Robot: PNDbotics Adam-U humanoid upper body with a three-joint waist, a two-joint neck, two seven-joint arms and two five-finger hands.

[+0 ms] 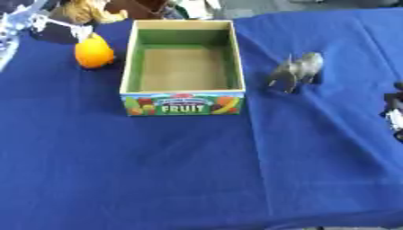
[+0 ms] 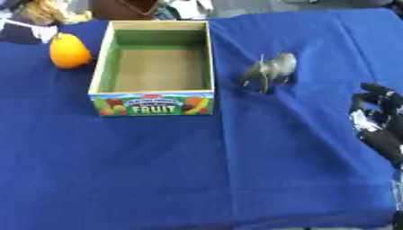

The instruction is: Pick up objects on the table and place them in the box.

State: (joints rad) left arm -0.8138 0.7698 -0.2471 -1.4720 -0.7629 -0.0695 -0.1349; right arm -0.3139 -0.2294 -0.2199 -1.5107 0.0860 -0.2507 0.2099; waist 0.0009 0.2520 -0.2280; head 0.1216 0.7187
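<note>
An open box (image 1: 182, 101) with green inner walls and a "FRUIT" label on its front stands at the table's back middle, with nothing inside. An orange fruit (image 1: 94, 53) sits just left of the box. A grey toy animal (image 1: 297, 69) stands right of the box. My right hand (image 2: 376, 117), black, hovers above the table at the right edge, fingers relaxed and holding nothing, well below and right of the toy animal. A blurred silver and dark shape, my left arm (image 1: 31, 24), shows at the upper left corner, just above the orange fruit; its hand is not clear.
A blue cloth (image 1: 157, 170) covers the table, with its front edge near the bottom of the view. Blurred brown and dark things (image 1: 118, 9) lie beyond the table's far edge.
</note>
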